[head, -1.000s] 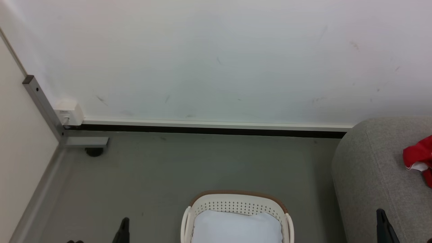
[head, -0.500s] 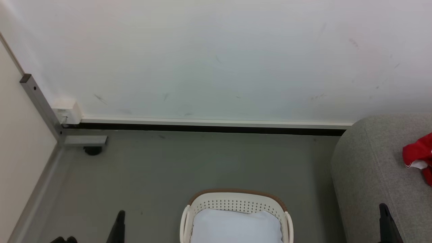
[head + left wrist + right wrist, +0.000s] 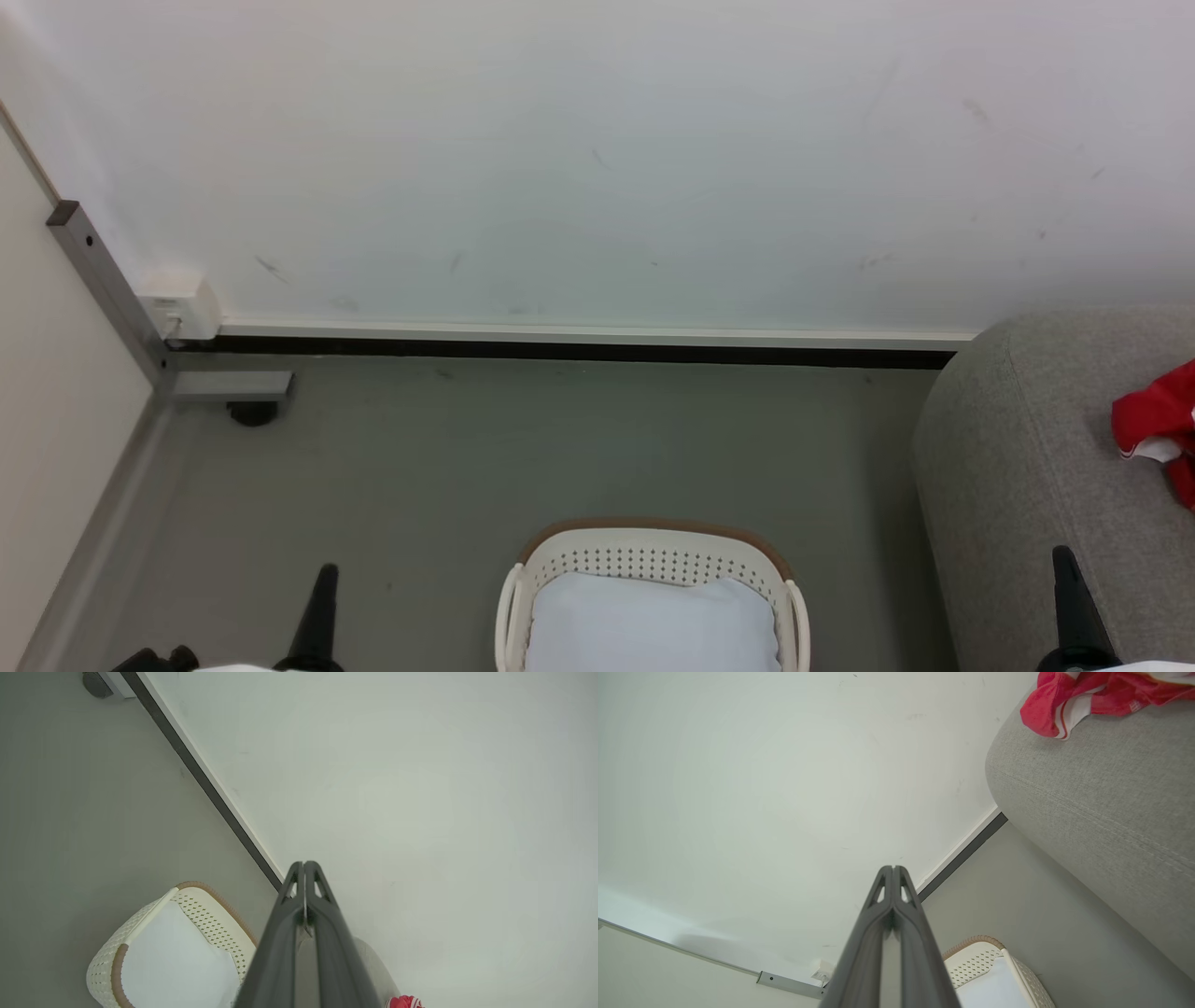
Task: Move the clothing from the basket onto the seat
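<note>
Both arms sit low with nothing in them. The left jaws are pressed tip to tip and so are the right jaws, each empty. Between the two pairs, a little ahead of their tips, stands the basket [image 3: 653,563]. All I can see inside it is a plain white pad [image 3: 653,623]. Its nearer end is cut off, so I can't swear nothing red lies there. The clothing [image 3: 1156,425] lies crumpled on the seat [image 3: 1018,467], beyond the right jaws and to their outer side, well apart from the left jaws. To my eye the transfer looks finished, or nearly so. The next move calls for a look into the basket's near end, with the jaws opening only if a garment turns up.
</note>
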